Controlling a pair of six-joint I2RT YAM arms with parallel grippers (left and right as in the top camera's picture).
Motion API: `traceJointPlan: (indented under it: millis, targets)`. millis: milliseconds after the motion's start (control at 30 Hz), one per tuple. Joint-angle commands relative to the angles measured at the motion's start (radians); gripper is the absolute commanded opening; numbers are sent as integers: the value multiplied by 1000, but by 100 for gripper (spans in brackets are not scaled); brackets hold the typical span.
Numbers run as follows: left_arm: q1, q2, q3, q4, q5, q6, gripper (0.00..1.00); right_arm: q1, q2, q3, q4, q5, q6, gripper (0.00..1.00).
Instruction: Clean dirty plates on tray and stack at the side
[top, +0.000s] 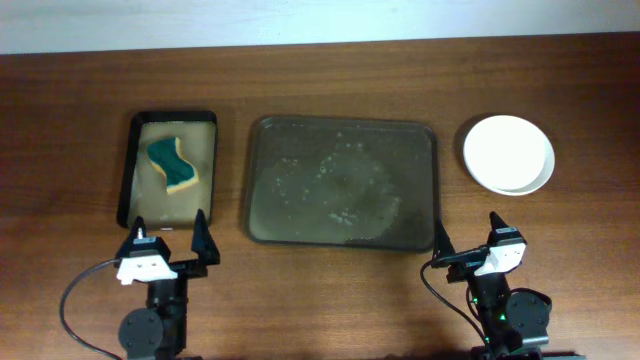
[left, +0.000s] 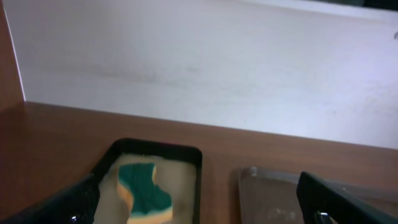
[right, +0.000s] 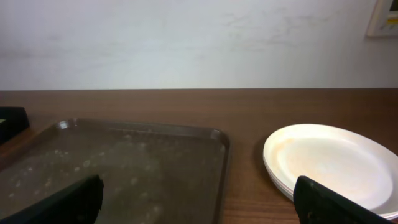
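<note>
The white plates (top: 508, 153) stand stacked on the table to the right of the large dark tray (top: 342, 180); they also show in the right wrist view (right: 333, 163). The tray holds no plate and bears pale wet spots; it also shows in the right wrist view (right: 124, 165) and the left wrist view (left: 267, 196). My left gripper (top: 168, 240) is open and empty, near the front edge below the small black tray. My right gripper (top: 467, 240) is open and empty, in front of the large tray's right corner.
A small black tray (top: 172, 170) with a tan inside lies at the left and holds a green and yellow sponge (top: 174, 165), also in the left wrist view (left: 144, 194). A pale wall runs behind the table.
</note>
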Motion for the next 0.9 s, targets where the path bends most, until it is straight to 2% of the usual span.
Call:
traceJointPlan:
  millis: [0, 67, 167, 267, 867]
  targets:
    - [-6, -49, -36, -1, 14, 19, 99, 9, -7, -9, 0, 16, -7, 98]
    - [-7, -74, -36, -22, 13, 19, 99, 9, -7, -9, 0, 16, -7, 98]
    - [-10, -153, -36, -154, 0, 20, 99, 9, -7, -9, 0, 16, -7, 98]
    - [-16, -150, -36, -248, -29, 20, 99, 9, -7, -9, 0, 16, -7, 98]
    - [-26, -150, -36, -248, -34, 20, 99, 9, -7, -9, 0, 16, -7, 98]
